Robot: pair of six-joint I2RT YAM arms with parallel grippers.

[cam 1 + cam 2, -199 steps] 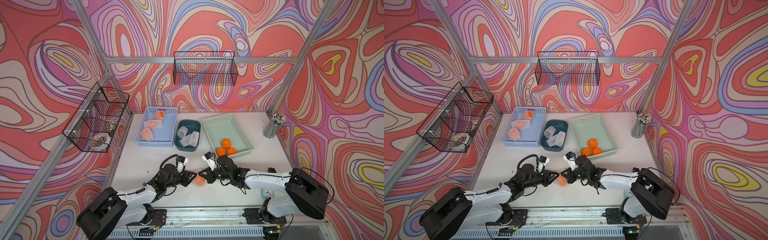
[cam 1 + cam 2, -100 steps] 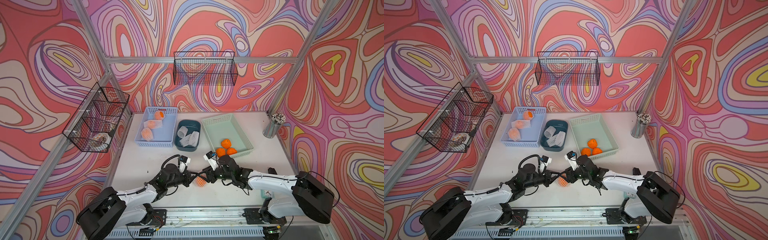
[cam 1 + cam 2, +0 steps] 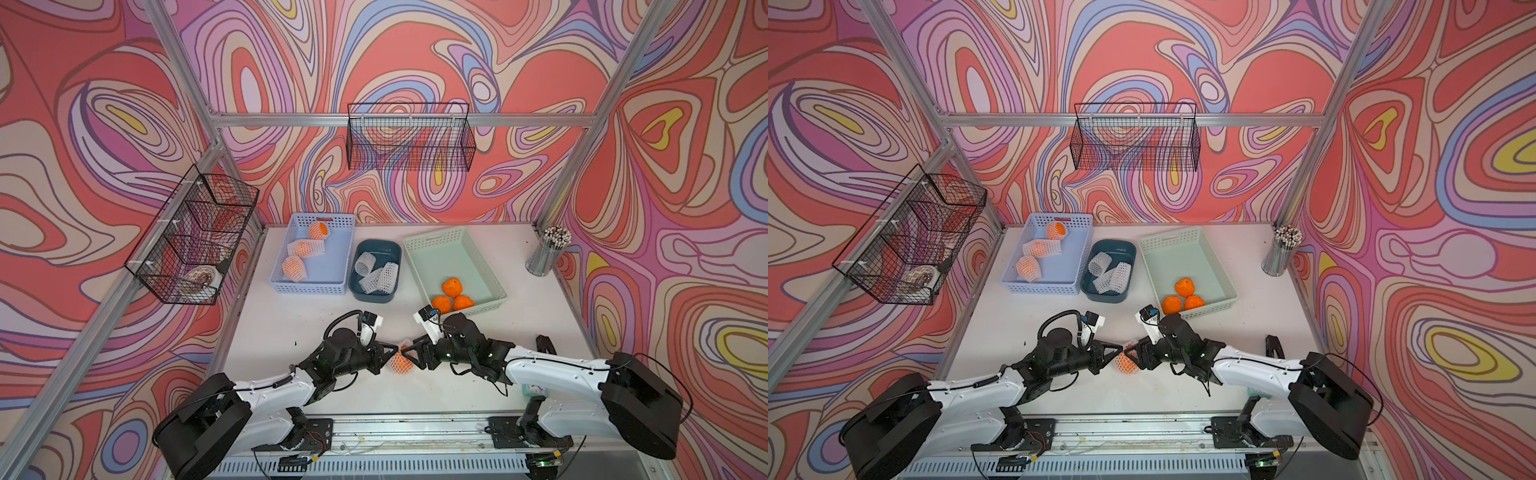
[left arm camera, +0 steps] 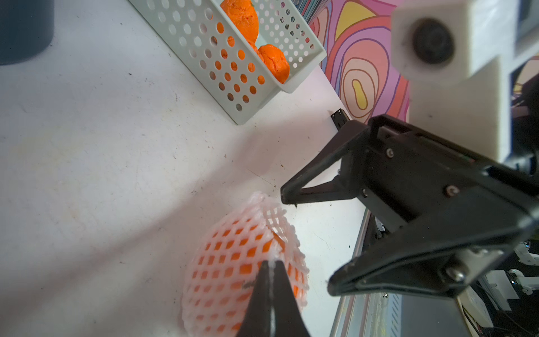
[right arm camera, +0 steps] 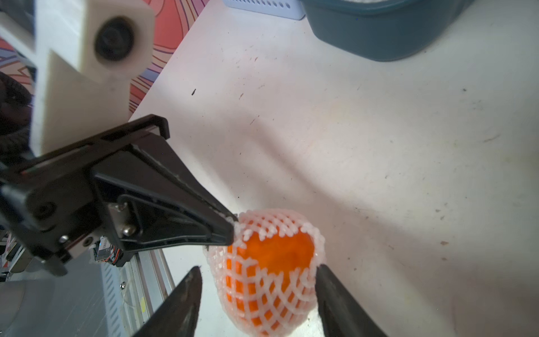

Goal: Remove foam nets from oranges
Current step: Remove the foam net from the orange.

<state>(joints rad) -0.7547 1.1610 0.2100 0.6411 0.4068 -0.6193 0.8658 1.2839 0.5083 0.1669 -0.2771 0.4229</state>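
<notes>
Right wrist view: orange (image 5: 277,253) in its foam net (image 5: 262,297) at the front middle of the white table (image 5: 379,146), net mouth open, fruit showing through it. Left gripper (image 5: 233,229) pressed together, pinching the net's rim; left wrist view confirms the tips closed on the mesh. Right gripper (image 5: 259,267) spread wide, one finger to each side of the netted orange, one clear of it, the other at the net's edge, contact not clear. Farther back in a top view: three netted oranges (image 3: 294,268) in the blue basket (image 3: 309,289), three empty nets (image 3: 384,276) in the dark tub (image 3: 374,298), three bare oranges (image 3: 452,286) in the green basket (image 3: 478,307)
</notes>
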